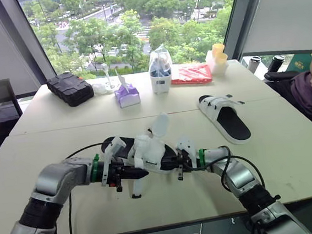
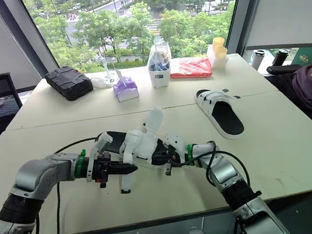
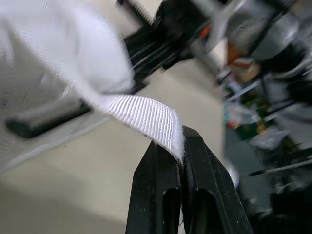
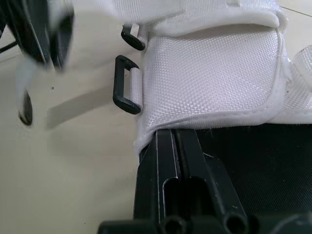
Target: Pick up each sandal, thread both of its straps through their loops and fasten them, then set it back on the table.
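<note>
Left eye view | tabletop (image 1: pixel 293 159): far sandal (image 1: pixel 225 118) laid flat at right | near sandal (image 1: pixel 148 148) held at centre | right gripper (image 1: pixel 171 164): jaws pressed on its sole edge | left gripper (image 1: pixel 141 174): jaws pinching white strap (image 3: pixel 146 114) | black loop (image 4: pixel 126 84) at upper's edge

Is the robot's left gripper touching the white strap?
Touching. In the left wrist view, the left gripper has the white strap pinched between its shut jaws.

We see the strap (image 3: pixel 141 114) pinched in the left hand (image 3: pixel 181 146) as ribbed white woven webbing; the hand itself is smooth black plastic with a slight sheen. Just beyond the right hand (image 4: pixel 175 141), the sandal (image 4: pixel 209 73) upper is coarse white woven cloth, its loop (image 4: pixel 124 85) is smooth black plastic, and the table (image 4: pixel 58 185) is matt.
</note>
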{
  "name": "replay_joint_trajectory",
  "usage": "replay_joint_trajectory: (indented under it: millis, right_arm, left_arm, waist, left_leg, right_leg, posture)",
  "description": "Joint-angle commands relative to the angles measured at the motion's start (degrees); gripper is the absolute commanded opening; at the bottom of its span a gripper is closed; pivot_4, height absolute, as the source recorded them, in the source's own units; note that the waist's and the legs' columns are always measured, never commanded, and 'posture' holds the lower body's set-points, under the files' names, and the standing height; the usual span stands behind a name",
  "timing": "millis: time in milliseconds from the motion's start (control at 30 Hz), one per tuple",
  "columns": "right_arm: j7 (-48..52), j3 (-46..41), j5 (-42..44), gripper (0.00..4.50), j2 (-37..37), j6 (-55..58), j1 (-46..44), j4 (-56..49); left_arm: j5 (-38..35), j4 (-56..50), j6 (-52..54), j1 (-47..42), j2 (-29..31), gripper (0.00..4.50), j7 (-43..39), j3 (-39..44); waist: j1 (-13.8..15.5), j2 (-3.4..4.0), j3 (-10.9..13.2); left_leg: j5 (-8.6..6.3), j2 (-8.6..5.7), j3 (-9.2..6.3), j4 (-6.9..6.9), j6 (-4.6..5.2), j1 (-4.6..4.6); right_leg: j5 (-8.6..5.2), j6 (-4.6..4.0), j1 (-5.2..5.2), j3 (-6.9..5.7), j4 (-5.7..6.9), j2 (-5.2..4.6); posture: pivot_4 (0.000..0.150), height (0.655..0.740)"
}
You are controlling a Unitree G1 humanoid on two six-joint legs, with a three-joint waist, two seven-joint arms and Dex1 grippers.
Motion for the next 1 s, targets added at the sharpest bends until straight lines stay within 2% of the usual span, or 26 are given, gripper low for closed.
replay_joint_trajectory:
  millis: [33, 100, 333, 600, 833, 1000]
  right_arm:
    - [-1.2, -0.2, -1.0, 0.0, -0.1, -0.1, -0.3, 1.4]
    - [-1.2, -0.1, -1.0, 0.0, 0.0, -0.2, -0.4, 1.6]
    - [-1.6, 0.4, -0.9, 0.0, 0.9, 0.8, -1.1, 1.2]
    - [-2.0, 1.0, -1.2, 0.0, 0.9, 1.2, -0.3, 0.1]
    - [-2.2, 1.5, -1.3, 0.0, 0.7, 2.1, 0.7, -1.7]
    - [-2.7, 1.5, -1.2, 0.0, 1.2, 3.0, 0.4, -2.4]
  left_arm:
    - [-3.9, 5.8, 2.4, -7.8, -0.2, 0.07, -1.3, 6.0]
    - [-3.7, 10.1, 3.1, -10.7, -0.4, 0.07, -2.6, 5.7]
    - [7.1, 25.3, -8.4, -15.5, -1.7, 0.07, -12.7, -3.8]
    - [12.7, 47.9, -14.7, -26.9, -7.0, 0.07, -17.9, -2.6]
    - [17.5, 56.7, -19.5, -31.4, -8.7, 0.07, -23.9, -3.0]
    - [21.6, 59.3, -22.1, -32.3, -9.4, 0.07, -27.3, -4.6]
  waist:
    - [0.0, 0.0, 0.0]
    - [-0.1, 0.04, 0.0]
    - [-0.1, 0.04, 0.0]
    - [-0.2, 0.01, 0.0]
    - [-0.2, 0.0, 0.0]
    - [-0.2, 0.0, 0.0]
  left_leg:
    - [0.0, 0.0, 0.0, 0.01, 0.0, 0.0]
    - [0.01, -0.03, 0.01, 0.02, -0.01, 0.04]
    - [0.01, -0.03, 0.03, -0.08, -0.01, 0.01]
    - [0.03, -0.03, 0.03, 0.0, -0.04, -0.04]
    - [0.03, -0.03, 0.02, -0.07, -0.04, -0.1]
    - [0.03, -0.03, 0.02, -0.06, -0.04, -0.11]
  right_leg:
    - [-0.07, 0.11, 0.0, 0.0, -0.01, 0.0]
    - [-0.08, 0.15, 0.03, 0.0, -0.02, 0.0]
    - [0.09, 0.07, -0.03, 0.02, -0.02, 0.0]
    - [-0.01, 0.21, -0.05, 0.02, -0.04, 0.03]
    - [0.09, 0.13, -0.13, 0.02, -0.01, 0.03]
    - [0.07, 0.17, -0.14, 0.01, -0.01, 0.03]
  posture:
    - [0.15, 0.74]
    - [0.15, 0.74]
    - [0.15, 0.74]
    - [0.15, 0.74]
    - [0.15, 0.74]
    - [0.15, 0.74]
